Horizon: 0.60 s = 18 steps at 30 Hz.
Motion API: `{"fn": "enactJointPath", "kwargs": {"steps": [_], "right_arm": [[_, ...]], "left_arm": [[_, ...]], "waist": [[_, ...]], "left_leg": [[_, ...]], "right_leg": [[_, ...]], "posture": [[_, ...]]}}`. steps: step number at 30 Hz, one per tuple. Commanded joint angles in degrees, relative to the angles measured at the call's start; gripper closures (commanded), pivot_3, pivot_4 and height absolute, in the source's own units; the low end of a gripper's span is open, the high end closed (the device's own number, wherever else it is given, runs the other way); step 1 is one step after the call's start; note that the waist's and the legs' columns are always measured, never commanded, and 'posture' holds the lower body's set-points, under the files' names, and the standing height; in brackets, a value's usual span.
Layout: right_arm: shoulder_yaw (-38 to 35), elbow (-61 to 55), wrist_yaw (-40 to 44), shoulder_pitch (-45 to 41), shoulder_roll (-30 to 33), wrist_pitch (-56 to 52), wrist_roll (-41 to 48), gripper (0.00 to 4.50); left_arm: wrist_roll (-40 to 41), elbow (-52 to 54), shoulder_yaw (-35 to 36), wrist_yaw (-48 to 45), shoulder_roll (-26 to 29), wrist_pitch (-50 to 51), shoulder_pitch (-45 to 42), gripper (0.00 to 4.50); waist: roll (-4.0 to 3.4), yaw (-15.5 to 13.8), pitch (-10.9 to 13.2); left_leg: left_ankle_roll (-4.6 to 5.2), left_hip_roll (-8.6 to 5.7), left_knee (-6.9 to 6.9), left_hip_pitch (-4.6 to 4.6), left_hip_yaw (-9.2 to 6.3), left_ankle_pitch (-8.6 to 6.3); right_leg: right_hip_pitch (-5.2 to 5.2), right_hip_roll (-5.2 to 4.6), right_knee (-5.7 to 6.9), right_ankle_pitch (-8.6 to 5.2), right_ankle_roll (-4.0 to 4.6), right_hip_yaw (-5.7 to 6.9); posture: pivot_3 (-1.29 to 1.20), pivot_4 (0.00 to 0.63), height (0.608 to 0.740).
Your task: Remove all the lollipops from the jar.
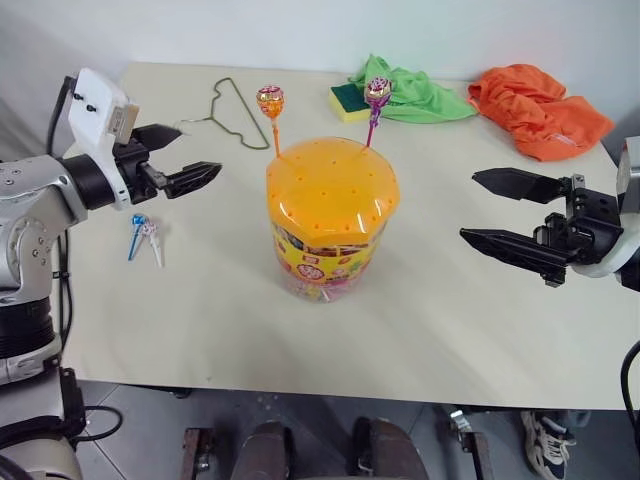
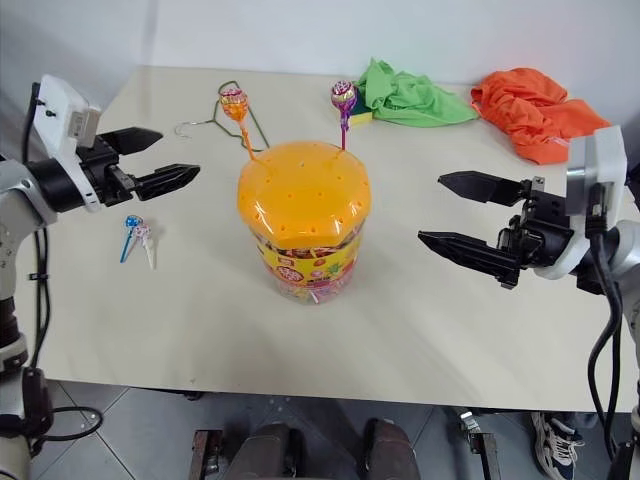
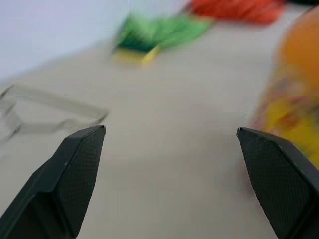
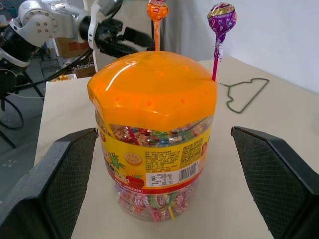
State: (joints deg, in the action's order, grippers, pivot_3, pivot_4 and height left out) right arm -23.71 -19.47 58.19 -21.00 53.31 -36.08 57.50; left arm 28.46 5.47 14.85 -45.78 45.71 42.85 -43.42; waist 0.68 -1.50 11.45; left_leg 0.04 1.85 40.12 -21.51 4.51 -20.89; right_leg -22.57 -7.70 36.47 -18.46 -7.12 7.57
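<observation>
Head views: the left tool (image 1: 190,158) and right tool (image 1: 492,210) are both spread wide, empty, flanking the clear orange-lidded plastic jar (image 1: 330,225) at the beige table's (image 1: 450,330) middle. Two wrapped lollipops (image 1: 145,232) lie near the left edge.

Right wrist view: two lollipops (image 4: 222,17) stand in the lid.

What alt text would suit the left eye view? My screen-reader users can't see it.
A clear jar with an orange lid stands mid-table, two lollipops stuck upright in its lid and two more lying on the table to its left. An open left claw and an open right claw flank the jar, both empty.
</observation>
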Motion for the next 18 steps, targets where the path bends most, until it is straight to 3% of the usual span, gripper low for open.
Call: {"fn": "enactJointPath", "kwargs": {"steps": [1, 10, 13, 18], "right_arm": [[-4.06, -1.91, -0.95, 0.46, 0.62, 0.56, 0.85, 0.00], [-9.92, -7.01, -4.36, 6.22, 0.32, -0.40, 2.39, 0.00], [-12.18, -8.88, -5.65, 8.71, 0.13, -0.54, 3.15, 0.00], [-14.81, -10.99, -7.49, 12.10, -0.14, -0.29, 4.37, 0.00]], "left_arm": [[4.86, -2.49, 0.86, -5.38, -3.83, -6.25, -4.14, 0.01], [2.41, -15.40, -6.78, -13.11, -11.76, -14.60, -13.19, 0.01], [0.83, -18.59, -7.84, -13.83, -12.18, -16.80, -14.83, 0.64], [0.64, -21.34, -7.82, -14.78, -12.78, -17.57, -17.56, 2.27]], "waist": [[0.00, -0.12, 0.00], [0.02, -0.05, -0.01], [0.02, -0.03, -0.01], [0.02, -0.01, -0.01]], "left_leg": [[0.00, 0.00, 0.02, -0.01, -0.01, 0.00], [0.00, -0.03, 0.04, -0.01, 0.00, 0.00], [0.00, -0.03, 0.04, -0.01, 0.00, 0.00], [0.01, -0.03, 0.03, -0.01, -0.01, 0.00]], "right_leg": [[0.00, 0.00, 0.01, 0.00, 0.00, 0.02], [0.01, 0.01, 0.01, 0.00, 0.00, 0.02], [0.00, 0.01, 0.01, 0.00, 0.00, 0.02], [0.00, 0.01, 0.01, 0.00, 0.00, 0.01]], "posture": [[0.00, 0.150, 0.740], [0.00, 0.150, 0.740], [0.00, 0.150, 0.740], [0.00, 0.150, 0.740]]}}
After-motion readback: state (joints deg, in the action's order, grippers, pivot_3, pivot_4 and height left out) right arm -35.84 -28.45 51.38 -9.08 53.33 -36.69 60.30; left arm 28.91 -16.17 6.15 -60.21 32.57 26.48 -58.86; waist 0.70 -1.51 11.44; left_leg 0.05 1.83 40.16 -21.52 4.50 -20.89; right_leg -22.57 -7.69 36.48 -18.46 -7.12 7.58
